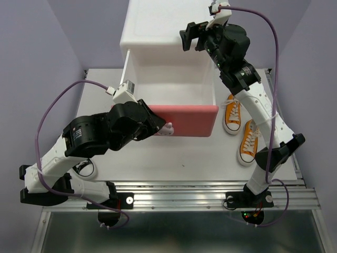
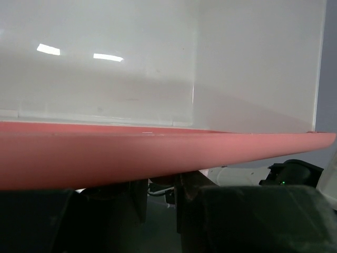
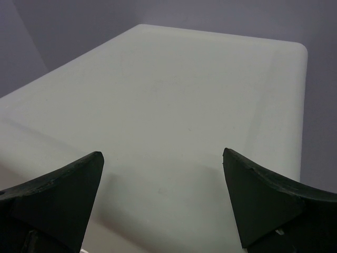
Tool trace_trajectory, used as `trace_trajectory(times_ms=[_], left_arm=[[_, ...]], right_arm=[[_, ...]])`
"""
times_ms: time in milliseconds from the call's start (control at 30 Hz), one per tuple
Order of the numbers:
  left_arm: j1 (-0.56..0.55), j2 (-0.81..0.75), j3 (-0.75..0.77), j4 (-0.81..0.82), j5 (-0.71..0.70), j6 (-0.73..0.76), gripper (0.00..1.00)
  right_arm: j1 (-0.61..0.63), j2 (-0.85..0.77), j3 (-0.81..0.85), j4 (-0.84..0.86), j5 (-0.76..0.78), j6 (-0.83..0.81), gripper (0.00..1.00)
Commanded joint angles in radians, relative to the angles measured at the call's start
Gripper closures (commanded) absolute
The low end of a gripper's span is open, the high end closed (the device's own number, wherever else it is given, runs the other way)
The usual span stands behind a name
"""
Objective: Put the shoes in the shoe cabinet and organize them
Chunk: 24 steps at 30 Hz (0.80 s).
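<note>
Left end effector (image 1: pixel 158 126) clamped on knob (image 1: pixel 167 129), right end effector (image 1: pixel 192 38) apart: drawer (image 1: pixel 189 119) open, empty; orange shoes (image 1: pixel 248 142) wait on desk (image 1: pixel 158 164).

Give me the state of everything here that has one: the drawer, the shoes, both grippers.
Upper drawer: pulled out, nothing inside.
Far orange shoe: upright on the table, outside the cabinet.
Near orange shoe: upright, also outside.
Left gripper: at the bunny knob, grip unclear.
Right gripper: open, above the cabinet top.
</note>
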Motion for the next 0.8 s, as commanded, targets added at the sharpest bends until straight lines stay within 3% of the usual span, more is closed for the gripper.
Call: trace_trajectory(times_ms=[0,133,200,233,267,567,767], left_arm=[[-0.021,-0.014,0.084,0.009,0.086,-0.018,0.86],[-0.024,-0.037,0.074,0.009,0.071,-0.024,0.75],[-0.024,-0.049,0.080,0.010,0.055,-0.027,0.64],[-0.024,-0.049,0.083,0.010,0.052,-0.026,0.48],[-0.024,-0.045,0.096,0.010,0.051,-0.008,0.02],[-0.024,-0.037,0.146,0.010,0.022,0.025,0.01],[-0.024,0.031,0.293,0.012,0.037,0.092,0.01]], right_arm=[[0.009,0.054,-0.077,-0.270,0.007,0.106,0.00],[0.009,0.050,-0.086,-0.270,0.004,0.111,0.00],[0.009,0.048,-0.090,-0.267,0.000,0.109,0.00],[0.009,0.048,-0.090,-0.265,-0.005,0.109,0.00],[0.009,0.048,-0.094,-0.264,-0.005,0.108,0.00],[0.009,0.064,-0.084,-0.262,-0.008,0.100,0.00],[0.009,0.071,-0.072,-0.261,-0.028,0.099,0.00]])
